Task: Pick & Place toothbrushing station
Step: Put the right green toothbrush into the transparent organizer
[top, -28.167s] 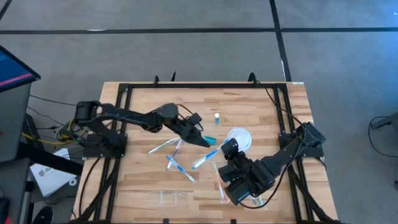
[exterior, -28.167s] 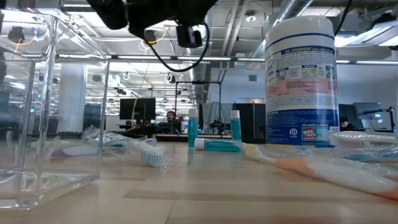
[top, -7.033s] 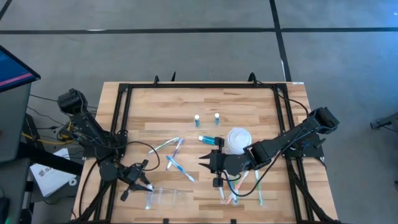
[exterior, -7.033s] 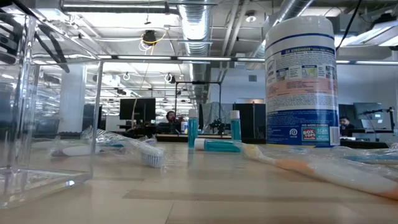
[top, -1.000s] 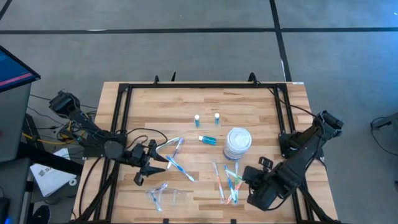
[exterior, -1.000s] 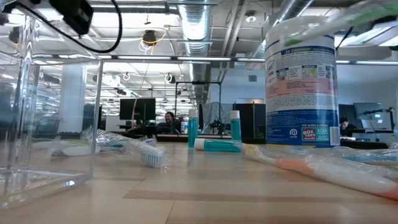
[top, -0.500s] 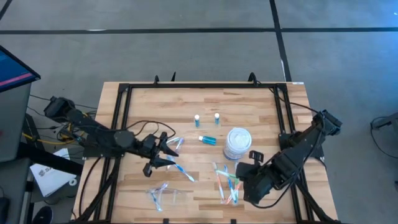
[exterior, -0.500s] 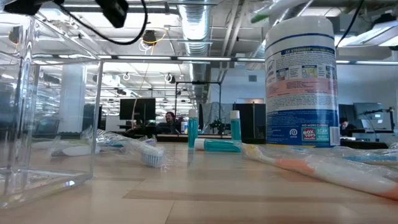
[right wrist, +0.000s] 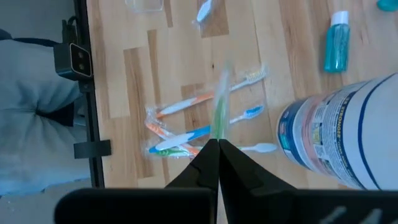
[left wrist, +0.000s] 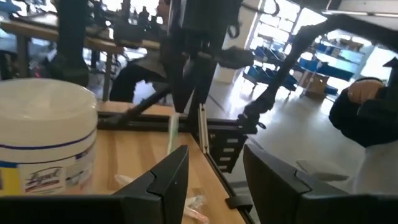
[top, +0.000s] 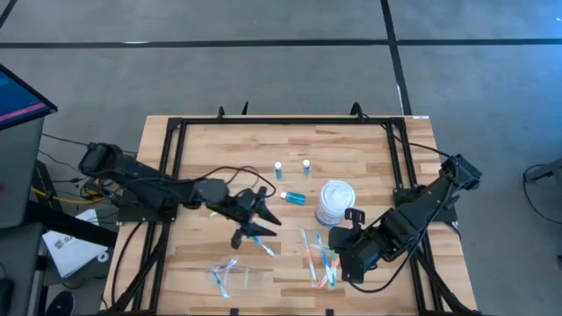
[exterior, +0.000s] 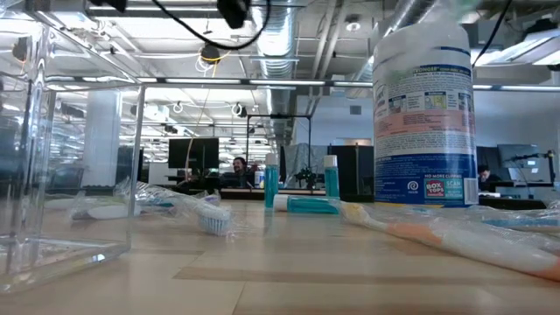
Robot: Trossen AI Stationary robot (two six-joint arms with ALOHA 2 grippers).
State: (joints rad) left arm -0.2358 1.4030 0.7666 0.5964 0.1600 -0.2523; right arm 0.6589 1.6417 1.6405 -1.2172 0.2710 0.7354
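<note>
My right gripper (right wrist: 217, 144) is shut on a green toothbrush (right wrist: 220, 102) above a pile of several toothbrushes (top: 321, 260) at the table's near right. In the left wrist view that brush (left wrist: 172, 129) hangs under my right gripper (left wrist: 189, 59). My left gripper (top: 266, 215) hovers open and pointing level near the table's middle, over two loose toothbrushes (top: 255, 233), with nothing between its fingers (left wrist: 168, 180). Two blue bottles (top: 277, 167) (top: 306, 164) stand at the far middle. A third bottle (top: 294, 197) lies on its side. My right gripper pinches the green toothbrush by its upper end (right wrist: 218, 134) between the two fingertips, coming steeply from above. The brush hangs nearly upright below the fingers (left wrist: 174, 115), lifted clear of the table and the pile.
A white wipes canister (top: 335, 200) stands between the bottles and the pile, close to my right arm. A clear plastic box (top: 230, 275) sits near the front edge, with a wrapped toothbrush (exterior: 175, 203) behind it. Black frame rails (top: 176, 175) border the table. A person's dark sleeve (left wrist: 367, 106) shows beyond.
My left gripper has swung from the table's near left toward its middle, rising a little and turning level. My right gripper has gone up and slightly toward the far edge with the green toothbrush, rolling its wrist. The brush stays hanging clear.
</note>
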